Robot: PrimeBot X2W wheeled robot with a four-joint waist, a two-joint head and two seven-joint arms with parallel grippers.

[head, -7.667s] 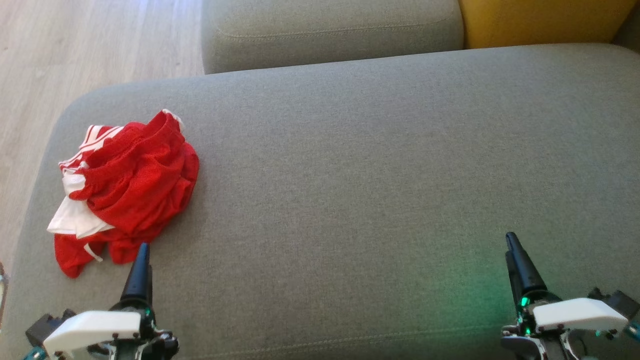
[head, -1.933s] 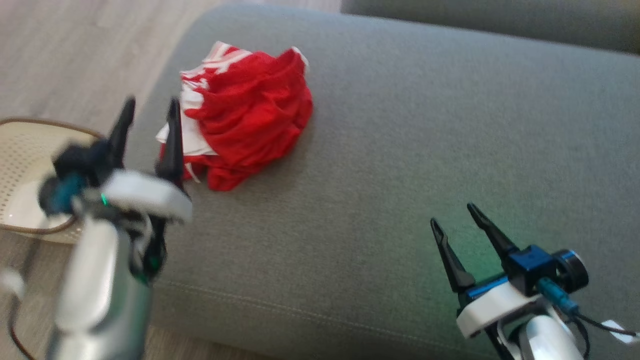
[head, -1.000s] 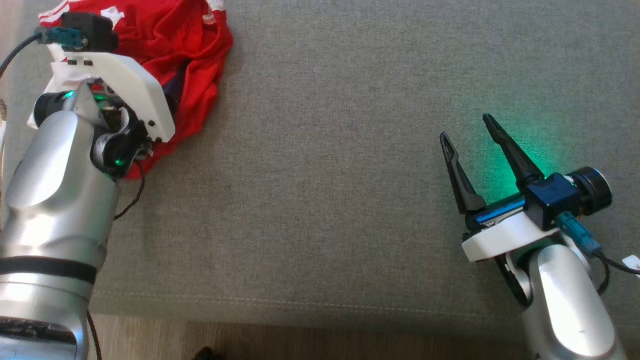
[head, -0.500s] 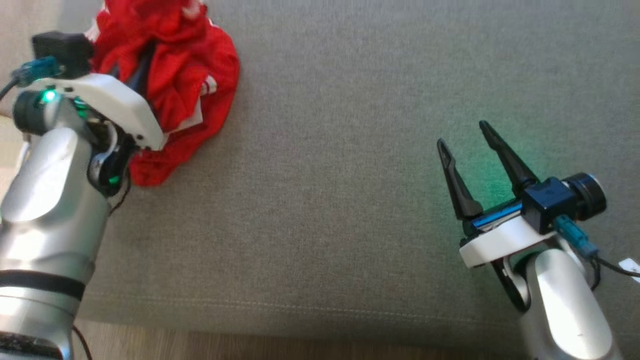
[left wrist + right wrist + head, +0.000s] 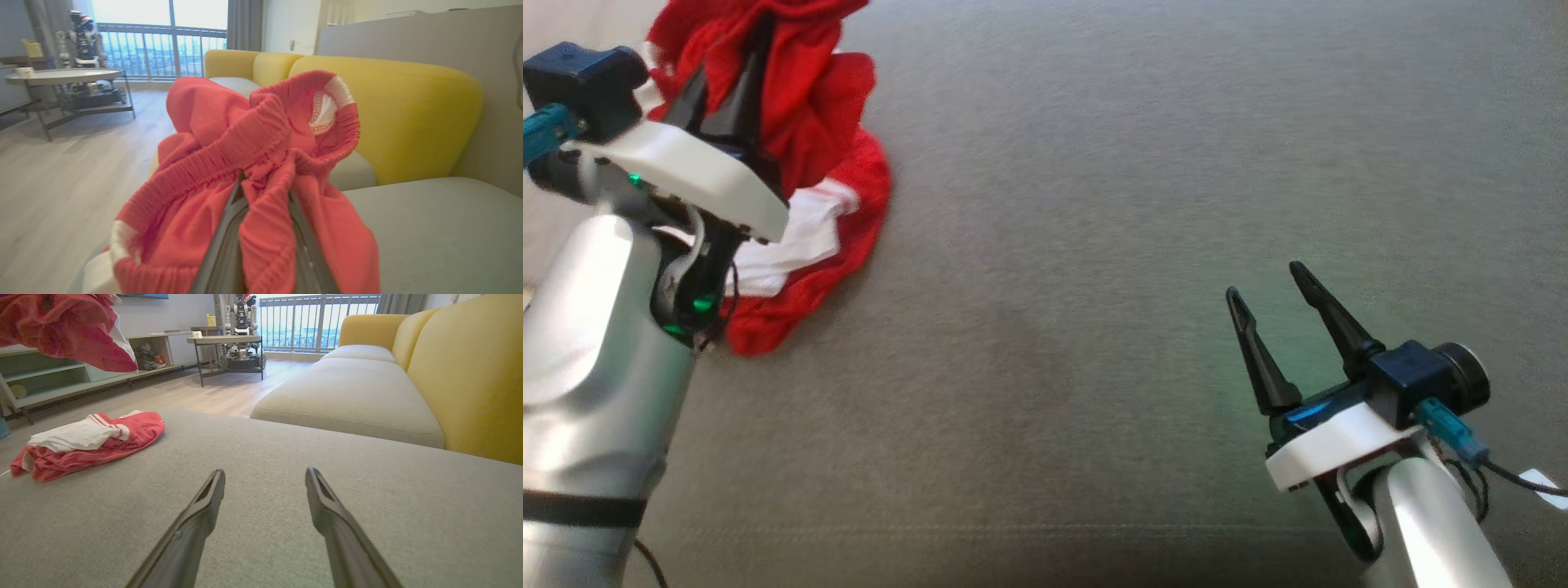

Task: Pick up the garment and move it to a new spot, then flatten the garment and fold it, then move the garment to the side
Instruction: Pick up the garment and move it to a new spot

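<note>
The garment (image 5: 805, 175) is red mesh fabric with white panels, at the left end of the grey sofa seat (image 5: 1094, 204). My left gripper (image 5: 742, 51) is shut on its elastic waistband and holds it raised. The left wrist view has the red waistband (image 5: 261, 130) bunched between the two fingers of the left gripper (image 5: 263, 185). The garment hangs clear of the seat, with another red and white garment lying below it. My right gripper (image 5: 1263, 280) is open over bare cushion at the lower right, its fingers apart in the right wrist view (image 5: 265, 473).
The yellow sofa back (image 5: 470, 367) and a pale seat cushion (image 5: 355, 392) lie beyond the grey seat. Wooden floor (image 5: 61, 171) runs past its left end. A round table (image 5: 61, 75) and a low shelf unit (image 5: 61, 379) stand farther off.
My left gripper has shut on the garment and lifted it off the seat. The head view has shifted. The right gripper stays open but has moved.
</note>
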